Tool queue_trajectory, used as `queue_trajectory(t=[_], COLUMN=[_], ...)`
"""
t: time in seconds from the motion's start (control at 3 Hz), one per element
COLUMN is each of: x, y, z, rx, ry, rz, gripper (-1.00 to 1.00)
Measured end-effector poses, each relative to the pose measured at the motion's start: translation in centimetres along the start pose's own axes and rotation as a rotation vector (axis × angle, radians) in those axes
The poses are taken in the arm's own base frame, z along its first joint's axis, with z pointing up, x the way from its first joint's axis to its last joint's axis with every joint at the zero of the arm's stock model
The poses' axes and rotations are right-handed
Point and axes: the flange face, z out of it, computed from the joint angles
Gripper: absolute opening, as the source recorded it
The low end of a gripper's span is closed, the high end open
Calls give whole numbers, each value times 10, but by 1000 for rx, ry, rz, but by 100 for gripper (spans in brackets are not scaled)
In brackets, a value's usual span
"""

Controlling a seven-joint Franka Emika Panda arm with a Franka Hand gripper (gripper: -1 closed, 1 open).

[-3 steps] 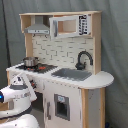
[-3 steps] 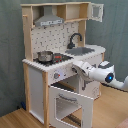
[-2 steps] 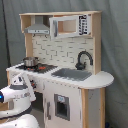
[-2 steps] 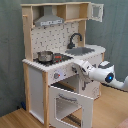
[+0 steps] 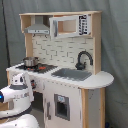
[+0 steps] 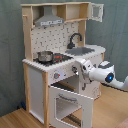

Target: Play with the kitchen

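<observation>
The kitchen [image 5: 75, 95] is a tall white and light-wood toy unit, seen in both exterior views. It has a range hood [image 6: 50, 21], a black faucet [image 6: 75, 39] over a grey sink [image 6: 84, 50], and a hob carrying a small metal pot [image 6: 45, 56]. In the second exterior view the oven door [image 6: 70, 102] stands open and the upper microwave cabinet door [image 6: 96, 12] is swung out. My gripper [image 6: 79, 68] is at the front panel below the counter, close to the knobs. In the first exterior view the white arm [image 5: 18, 92] hides the gripper.
Grey curtain hangs behind the kitchen. The floor [image 6: 15, 117] is wood. The rounded counter end [image 5: 102, 79] juts out on the first exterior view's right. The open oven door sits just below my arm [image 6: 106, 75].
</observation>
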Motion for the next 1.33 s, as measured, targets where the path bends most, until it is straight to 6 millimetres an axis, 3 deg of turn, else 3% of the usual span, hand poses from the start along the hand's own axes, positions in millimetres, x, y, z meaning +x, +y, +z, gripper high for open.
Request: queue_trajectory(t=[0.33, 0.67, 1.0, 1.33], x=[3, 3, 24, 30], y=[-1, -1, -16, -19], z=[-1, -1, -26, -39], rx=[3, 4, 10, -26], ry=[7, 9, 41, 16], rz=[62, 61, 5, 2], gripper=[-100, 100, 100, 100])
